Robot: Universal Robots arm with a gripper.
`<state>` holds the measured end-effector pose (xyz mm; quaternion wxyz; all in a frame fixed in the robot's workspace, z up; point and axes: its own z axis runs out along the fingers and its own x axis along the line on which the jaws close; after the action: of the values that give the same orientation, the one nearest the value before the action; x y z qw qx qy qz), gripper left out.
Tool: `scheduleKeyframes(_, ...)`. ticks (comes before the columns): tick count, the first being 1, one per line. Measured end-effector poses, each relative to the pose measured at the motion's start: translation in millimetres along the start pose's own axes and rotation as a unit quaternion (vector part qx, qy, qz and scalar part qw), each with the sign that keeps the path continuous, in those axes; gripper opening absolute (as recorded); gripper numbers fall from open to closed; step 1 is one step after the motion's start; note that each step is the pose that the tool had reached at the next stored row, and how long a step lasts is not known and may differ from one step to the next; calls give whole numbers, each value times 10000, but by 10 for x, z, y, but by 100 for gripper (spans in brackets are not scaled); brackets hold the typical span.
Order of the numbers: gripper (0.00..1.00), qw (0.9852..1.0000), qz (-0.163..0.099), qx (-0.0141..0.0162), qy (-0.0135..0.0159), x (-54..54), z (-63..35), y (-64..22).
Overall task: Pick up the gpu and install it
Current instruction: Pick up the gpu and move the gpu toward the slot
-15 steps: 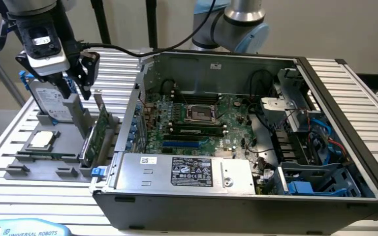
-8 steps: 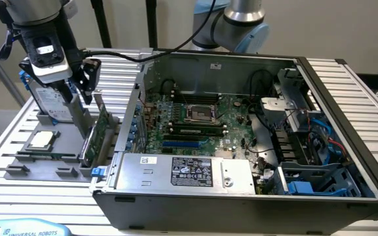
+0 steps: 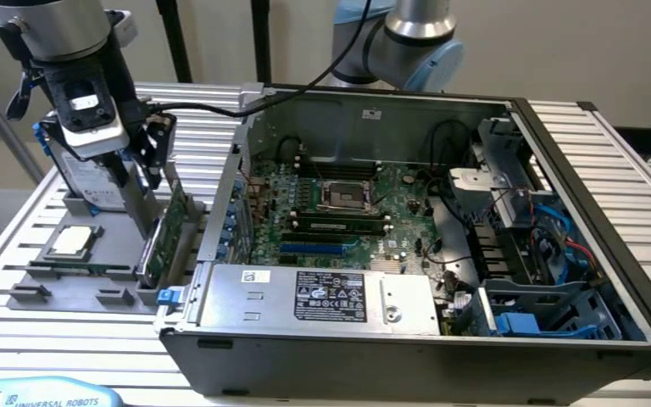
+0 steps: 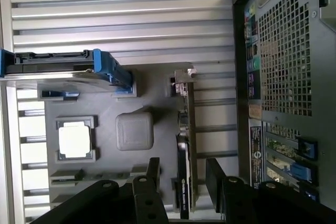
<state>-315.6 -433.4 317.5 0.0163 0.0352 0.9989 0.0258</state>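
Arm (image 3: pixel 71 34) points straight down at the exterior view's left; its claw (image 3: pixel 153 212), jaws apart, straddles one upright gpu (image 3: pixel 165 244). One drive (image 3: pixel 80 180) and one chip (image 3: pixel 74 242) sit beside it.

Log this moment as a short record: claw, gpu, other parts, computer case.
claw: open, straddling the gpu, fingers clear of it
gpu: standing on edge in a slot of the gray holder
holder extras: hard drive upright, processor lying flat
computer case: side open, motherboard exposed, on the exterior view's right of the holder
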Motion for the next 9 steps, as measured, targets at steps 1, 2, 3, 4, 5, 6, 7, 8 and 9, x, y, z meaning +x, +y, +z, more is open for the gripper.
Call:
scheduleKeyframes(1, 48, 10000, 0, 0, 0, 1, 18, -2)
scheduleKeyframes(2, 48, 10000, 0, 0, 0, 2, 35, -3)
scheduleKeyframes(3, 48, 10000, 0, 0, 0, 4, 54, -5)
scheduleKeyframes(4, 48, 10000, 1, 0, 0, 5, 72, -7)
scheduleKeyframes(5, 48, 10000, 0, 0, 0, 5, 90, -10)
scheduleKeyframes(6, 48, 10000, 0, 0, -1, 5, 109, -12)
scheduleKeyframes(7, 48, 10000, 0, 0, -2, 6, 126, -14)
scheduleKeyframes(8, 48, 10000, 0, -1, -6, 6, 145, -16)
scheduleKeyframes(9, 48, 10000, 0, -1, -10, 6, 162, -19)
